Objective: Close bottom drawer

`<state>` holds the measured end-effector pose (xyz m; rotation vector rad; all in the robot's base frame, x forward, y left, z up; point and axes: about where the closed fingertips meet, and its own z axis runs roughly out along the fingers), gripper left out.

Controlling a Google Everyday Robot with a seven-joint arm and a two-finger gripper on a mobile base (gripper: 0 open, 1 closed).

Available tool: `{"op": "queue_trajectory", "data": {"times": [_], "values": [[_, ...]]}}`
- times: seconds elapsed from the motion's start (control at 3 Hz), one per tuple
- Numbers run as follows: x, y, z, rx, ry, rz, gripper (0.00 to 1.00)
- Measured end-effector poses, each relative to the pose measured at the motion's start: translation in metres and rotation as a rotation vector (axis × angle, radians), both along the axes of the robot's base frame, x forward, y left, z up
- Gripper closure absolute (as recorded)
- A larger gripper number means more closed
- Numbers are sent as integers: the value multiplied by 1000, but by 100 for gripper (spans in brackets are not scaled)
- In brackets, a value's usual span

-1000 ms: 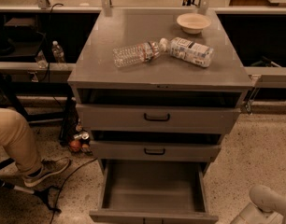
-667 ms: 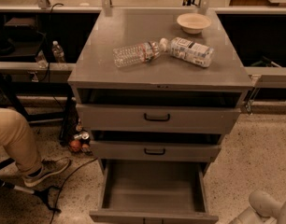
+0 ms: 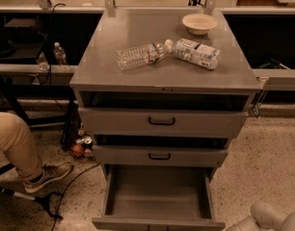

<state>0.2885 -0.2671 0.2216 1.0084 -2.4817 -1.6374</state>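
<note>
The grey metal cabinet (image 3: 162, 71) stands in the middle of the camera view. Its bottom drawer (image 3: 157, 196) is pulled far out and its inside is empty. The drawer's front (image 3: 157, 224) lies at the picture's lower edge and its handle is cut off. The middle drawer (image 3: 159, 156) and the top drawer (image 3: 162, 121) stand slightly out, each with a black loop handle. Only a pale rounded part of my arm (image 3: 265, 217) shows at the bottom right, beside the open drawer's right front corner. My gripper is out of view.
On the cabinet top lie a clear plastic bottle (image 3: 140, 55), a labelled plastic bottle and a bowl (image 3: 199, 23). A seated person's leg and shoe (image 3: 27, 165) are at the left. Cans and small items (image 3: 81, 146) and cables lie by the cabinet's left foot.
The pale arm part at the bottom right has moved slightly down and left. The drawers have not moved.
</note>
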Motion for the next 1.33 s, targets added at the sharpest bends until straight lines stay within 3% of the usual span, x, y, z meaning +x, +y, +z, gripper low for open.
{"op": "queue_trajectory", "data": {"times": [0.67,1.0,1.33], "values": [[2,4,-10,-25,-18,-24,100],[20,9,-22,-46,-141,-84,100],[38,8,-25,-33,-225,-114,100]]}}
